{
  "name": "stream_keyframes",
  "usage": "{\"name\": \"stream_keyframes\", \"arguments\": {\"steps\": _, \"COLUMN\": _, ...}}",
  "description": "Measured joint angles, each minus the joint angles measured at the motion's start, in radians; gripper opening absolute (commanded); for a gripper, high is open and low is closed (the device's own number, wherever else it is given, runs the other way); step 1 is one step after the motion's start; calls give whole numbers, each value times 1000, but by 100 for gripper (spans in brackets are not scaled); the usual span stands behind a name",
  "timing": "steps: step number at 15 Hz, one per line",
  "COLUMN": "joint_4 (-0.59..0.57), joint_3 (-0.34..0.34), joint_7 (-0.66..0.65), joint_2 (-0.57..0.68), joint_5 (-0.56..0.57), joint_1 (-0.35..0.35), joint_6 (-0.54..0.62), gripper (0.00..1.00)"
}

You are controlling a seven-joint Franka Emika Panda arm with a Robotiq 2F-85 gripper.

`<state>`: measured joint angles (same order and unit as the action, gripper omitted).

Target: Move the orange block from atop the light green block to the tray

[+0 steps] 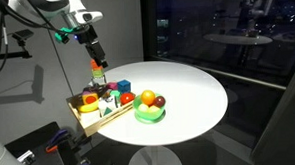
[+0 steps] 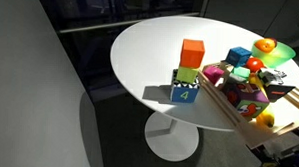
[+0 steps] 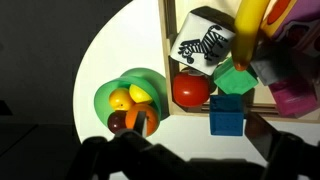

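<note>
In an exterior view the gripper hangs over the table's edge, off to the side of a short stack of blocks. The orange block tops that stack, farther back than the fingertips. The tray lies just beside the stack, lower in the picture. In the other outside camera the gripper is out of frame. The orange block sits square on the light green block, which rests on a blue block. Nothing grips the orange block's sides, and the tray begins just to the right of the stack, already crowded with toys. In the wrist view the gripper shows as two dark fingers set wide apart at the bottom, with nothing between them. The camera looks past them at the tray and a green bowl, and the orange block does not appear. The coming move therefore seems to turn on a sideways move to get over the block and a drop onto it, then a short sideways carry to the tray.
</note>
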<state>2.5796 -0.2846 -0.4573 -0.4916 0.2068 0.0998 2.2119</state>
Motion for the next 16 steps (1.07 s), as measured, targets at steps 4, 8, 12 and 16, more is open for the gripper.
{"name": "stream_keyframes", "arguments": {"steps": 4, "joint_4": 0, "joint_3": 0, "joint_7": 0, "joint_2": 0, "joint_5": 0, "joint_1": 0, "joint_6": 0, "gripper": 100}}
{"name": "stream_keyframes", "arguments": {"steps": 8, "joint_4": 0, "joint_3": 8, "joint_7": 0, "joint_2": 1, "joint_5": 0, "joint_1": -12, "joint_6": 0, "gripper": 100}}
{"name": "stream_keyframes", "arguments": {"steps": 12, "joint_4": -5, "joint_3": 18, "joint_7": 0, "joint_2": 7, "joint_5": 0, "joint_1": -38, "joint_6": 3, "gripper": 100}}
{"name": "stream_keyframes", "arguments": {"steps": 16, "joint_4": -22, "joint_3": 35, "joint_7": 12, "joint_2": 21, "joint_5": -6, "joint_1": -79, "joint_6": 27, "gripper": 100}}
